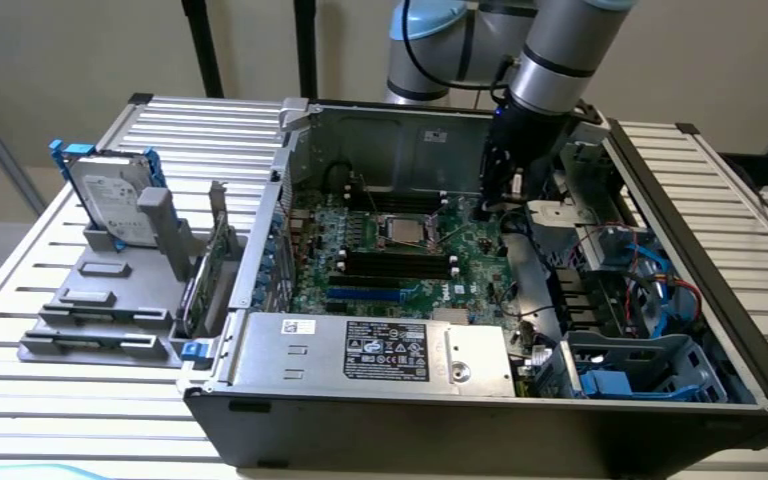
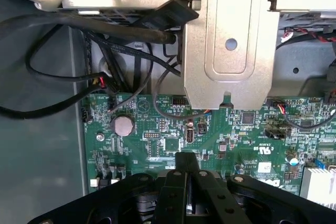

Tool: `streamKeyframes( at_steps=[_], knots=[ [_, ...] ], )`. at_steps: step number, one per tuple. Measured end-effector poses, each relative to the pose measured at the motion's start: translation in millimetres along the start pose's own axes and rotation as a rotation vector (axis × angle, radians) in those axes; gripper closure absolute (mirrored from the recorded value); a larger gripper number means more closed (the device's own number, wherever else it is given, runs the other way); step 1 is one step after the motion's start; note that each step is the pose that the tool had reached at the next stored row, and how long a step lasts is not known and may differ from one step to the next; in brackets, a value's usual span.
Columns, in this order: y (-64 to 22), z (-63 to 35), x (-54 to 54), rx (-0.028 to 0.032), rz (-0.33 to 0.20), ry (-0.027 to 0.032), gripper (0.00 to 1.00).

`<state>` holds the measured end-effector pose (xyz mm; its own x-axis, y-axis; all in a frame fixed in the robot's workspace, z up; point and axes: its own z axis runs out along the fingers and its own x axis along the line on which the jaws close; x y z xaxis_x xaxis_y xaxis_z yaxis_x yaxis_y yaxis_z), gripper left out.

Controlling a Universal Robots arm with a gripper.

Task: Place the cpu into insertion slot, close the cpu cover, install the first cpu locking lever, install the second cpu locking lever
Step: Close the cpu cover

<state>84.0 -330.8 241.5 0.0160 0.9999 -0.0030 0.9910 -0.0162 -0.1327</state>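
The insertion slot (image 1: 404, 229), a square socket with a silvery metal rim, lies amid the green motherboard (image 1: 458, 285) inside the open computer case. Its middle looks pale; I cannot tell the cpu from the cpu cover there, but the thin wire locking levers can be made out at its left and right sides. My gripper (image 1: 494, 203) hangs inside the case to the exterior view's right of the socket, a little above the board. In the wrist view the gripper (image 2: 186, 162) is shut, its black fingers (image 2: 179, 182) pressed together with nothing between them, over the green motherboard (image 2: 247, 129).
Black cables (image 2: 63, 80) and a silvery metal bracket (image 2: 228, 40) lie just ahead of the fingers, with a coin battery (image 2: 123, 125) on the board. The power supply (image 1: 371, 350), black memory slots (image 1: 391, 264) and blue drive cage (image 1: 651, 368) crowd the case. A hard drive (image 1: 111, 200) stands outside.
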Motion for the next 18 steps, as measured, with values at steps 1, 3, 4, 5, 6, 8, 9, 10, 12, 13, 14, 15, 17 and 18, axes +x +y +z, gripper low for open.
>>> streamKeyframes(
  at_steps=[1,3,4,5,6,8,9,10,12,13,14,15,17,18],
  knots=[
    [0.0,0.1,0.0,0.0130,0.000,-0.0001,0.89],
    [-0.1,0.1,0.0,0.0442,0.000,-0.0006,0.89],
    [-0.2,0.2,0.0,0.0597,0.000,-0.0007,0.89],
    [-0.7,0.2,-0.1,0.0710,0.000,-0.0008,0.89],
    [-1.4,0.3,-0.2,0.0803,0.000,-0.0010,0.89],
    [-4.8,0.7,-0.7,0.0912,0.000,-0.0015,0.89],
    [-6.9,1.0,-0.9,0.0952,0.000,-0.0016,0.89],
    [-9.0,1.3,-1.0,0.0989,0.000,-0.0015,0.89],
    [-13.3,1.9,-1.4,0.1065,0.000,-0.0015,0.89],
    [-15.3,2.1,-1.6,0.1102,0.000,-0.0017,0.89],
    [-17.4,2.4,-1.8,0.1138,0.000,-0.0017,0.89],
    [-19.5,2.7,-1.9,0.1172,0.000,-0.0017,0.89],
    [-23.8,3.3,-2.3,0.1244,0.000,-0.0019,0.89],
    [-25.9,3.6,-2.5,0.1278,0.000,-0.0018,0.89]
  ],
)
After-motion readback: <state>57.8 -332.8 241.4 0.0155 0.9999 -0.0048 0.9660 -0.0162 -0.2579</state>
